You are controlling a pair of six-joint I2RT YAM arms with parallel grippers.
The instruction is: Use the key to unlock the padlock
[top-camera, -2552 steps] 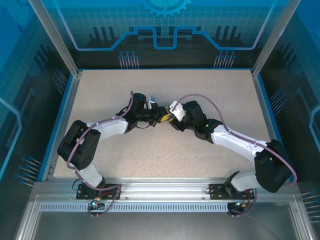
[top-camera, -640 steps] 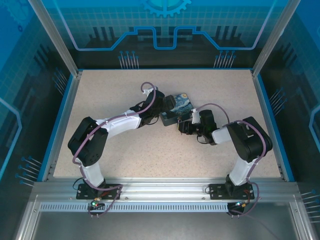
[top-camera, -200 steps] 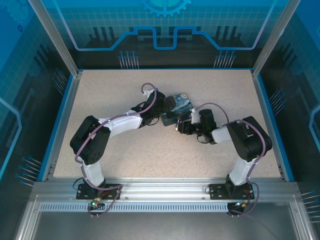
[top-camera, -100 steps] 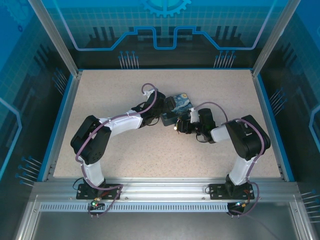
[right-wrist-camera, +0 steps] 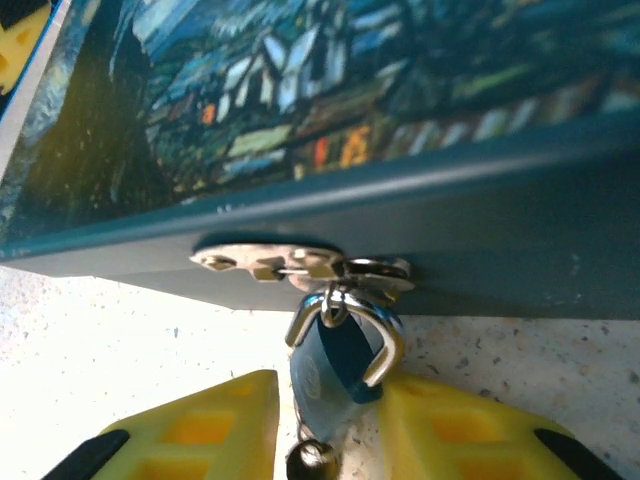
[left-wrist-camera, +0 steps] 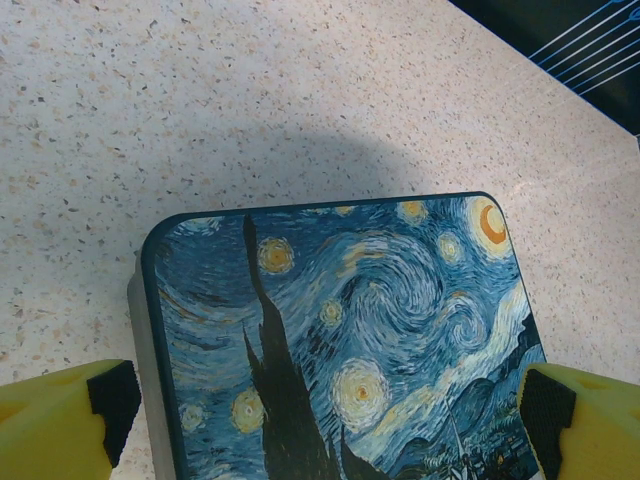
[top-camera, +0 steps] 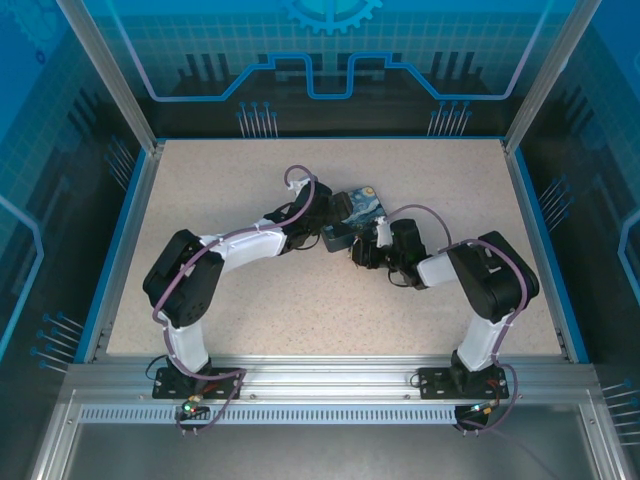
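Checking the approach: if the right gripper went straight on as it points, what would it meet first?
The right gripper would first meet the padlock, which sits between its fingers, then the hasp on the tin's wall. Whether the fingers touch the padlock is unclear.

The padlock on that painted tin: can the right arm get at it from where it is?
Probably yes. The padlock hangs from the hasp on the painted tin, right between the right tool's yellow fingers, with nothing in between.
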